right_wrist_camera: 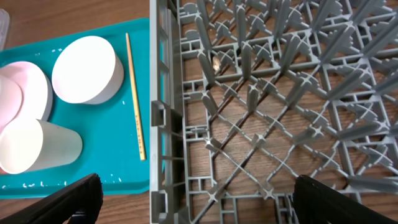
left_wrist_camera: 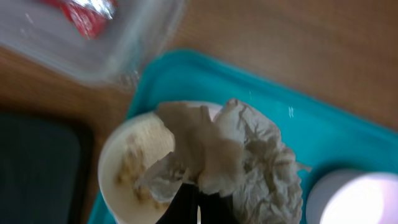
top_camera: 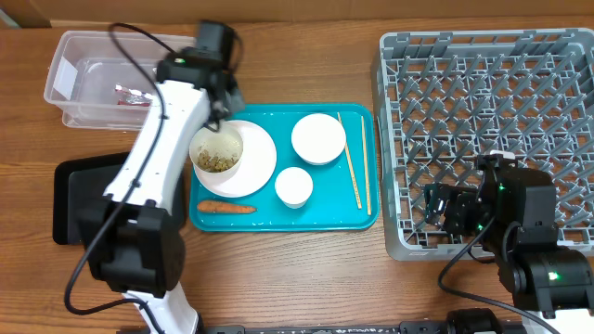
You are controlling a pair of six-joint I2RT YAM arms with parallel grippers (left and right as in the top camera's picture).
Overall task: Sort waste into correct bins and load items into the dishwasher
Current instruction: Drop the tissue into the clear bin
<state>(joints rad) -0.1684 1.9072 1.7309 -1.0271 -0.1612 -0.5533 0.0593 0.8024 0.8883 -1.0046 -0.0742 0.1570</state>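
left gripper (left_wrist_camera: 194, 202) pressed together on the crumpled paper ball (left_wrist_camera: 249, 162). the pinch is at the ball's lower edge, and the ball bulges out beyond the fingertips in the wrist view. just beneath the hand is the scrap bowl (left_wrist_camera: 109, 155) with the food scraps (top_camera: 216, 158) in it, apparently resting on the left part of the round plate (top_camera: 260, 158).

beyond the hand and to its left stands the clear tub (top_camera: 74, 65), with the red-and-white wrapper (top_camera: 132, 94) lying inside. behind the hand, alongside the left arm, is the black tray (top_camera: 70, 199); the part the arm does not cover shows nothing on it. the carrot (top_camera: 225, 208) lies on the teal tray (top_camera: 278, 121), behind the hand, just past the plate's near edge. to the hand's right on the same tray are a larger bowl (top_camera: 318, 139), a small cup (top_camera: 293, 186) and the chopsticks (top_camera: 351, 162), the pair lying side by side near the tray's right rim.

right gripper (right_wrist_camera: 198, 202) spread wide, holding nothing, hovering over the near-left corner of the dish rack (top_camera: 483, 111). the pegs below and ahead of its fingers carry no dishes.

progress, as judged: early. one piece of waste is binned and a second is grasped but not released. the scraps and carrot are unsorted. the plate, the three vessels and the chopsticks are all yet to be loaded.
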